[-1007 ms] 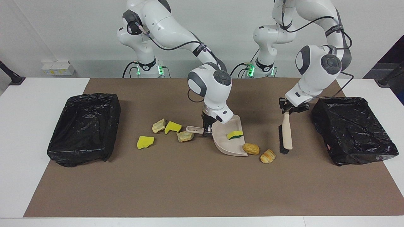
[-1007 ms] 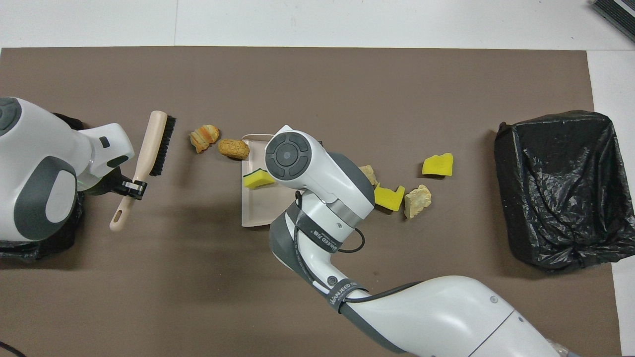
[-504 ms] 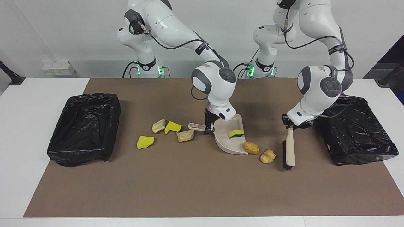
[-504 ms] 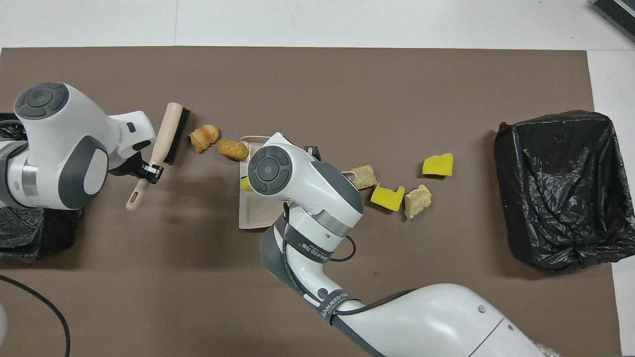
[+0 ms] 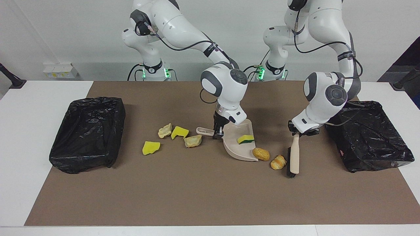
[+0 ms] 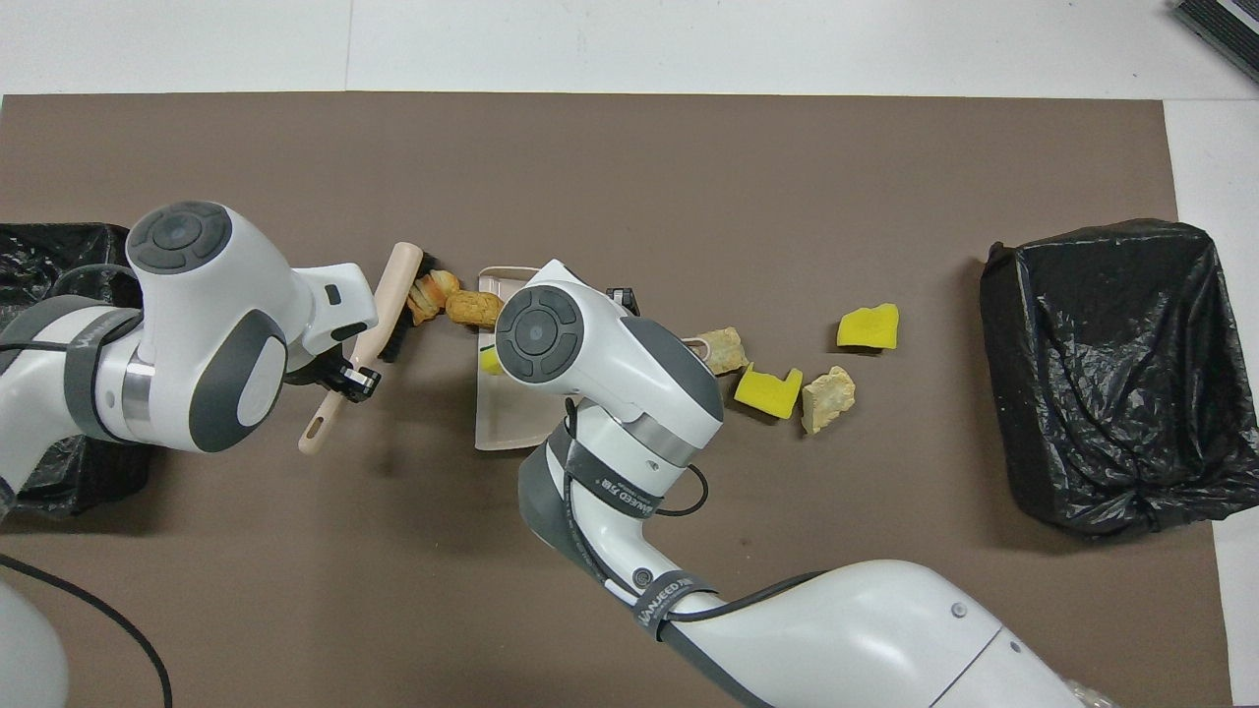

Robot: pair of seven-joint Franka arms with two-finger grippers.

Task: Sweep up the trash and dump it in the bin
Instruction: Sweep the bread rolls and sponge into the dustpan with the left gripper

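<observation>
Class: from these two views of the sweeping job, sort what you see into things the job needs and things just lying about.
Job:
- scraps: sponge in dustpan; bread lumps; four scraps beside the dustpan handle
- dustpan, held by right end effector
- brush, held by left end effector
- bins

Lying about:
- white box

Robotics lab, two arms (image 5: pixel 183 29), papered table (image 5: pixel 203 196)

The bin liners (image 5: pixel 367 134) were crinkled glossy black plastic, the mat (image 5: pixel 210 196) matt brown paper, the dustpan (image 5: pixel 238 147) smooth beige plastic, the sponge chunks (image 5: pixel 151 147) porous.
</observation>
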